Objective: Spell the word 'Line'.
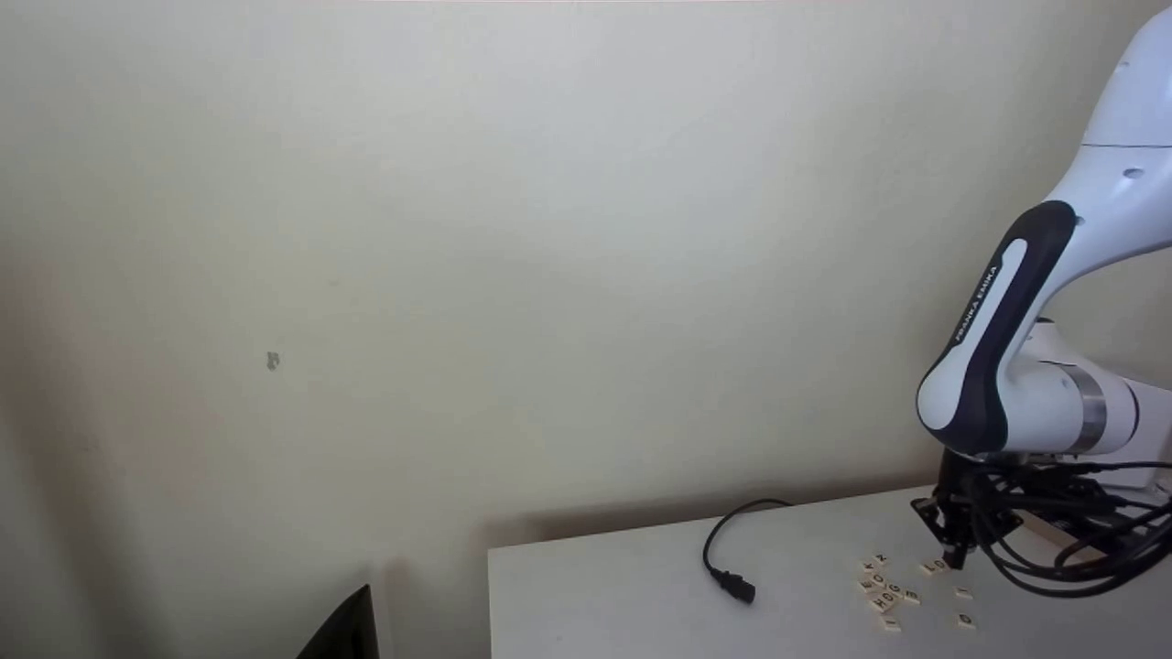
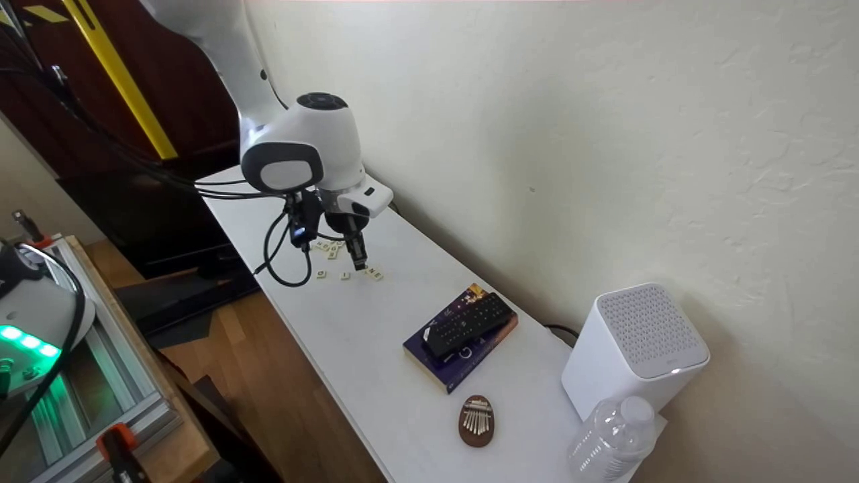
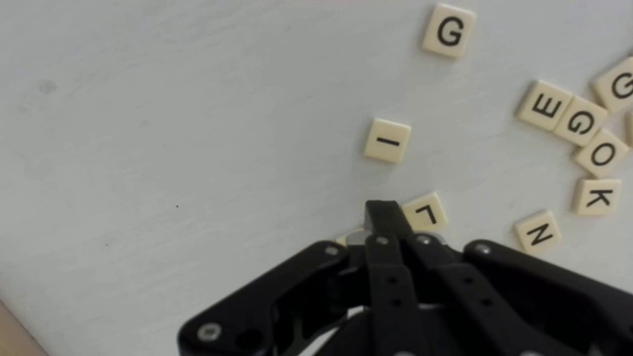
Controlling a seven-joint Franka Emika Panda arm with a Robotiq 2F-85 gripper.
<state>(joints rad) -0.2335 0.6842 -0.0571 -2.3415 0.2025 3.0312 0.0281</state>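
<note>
We have the tool (image 3: 388, 216) fully closed, holding nothing, beside the L tile (image 3: 429, 212), probably for pushing. The I tile (image 3: 387, 141) lies near, perhaps to follow.

A pale wall (image 2: 671, 134) and wooden floor (image 2: 272, 376) flank the white table (image 2: 402, 429).

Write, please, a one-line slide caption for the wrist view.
Shut gripper beside the L tile, with the I tile, N tile and E tile scattered.
</note>
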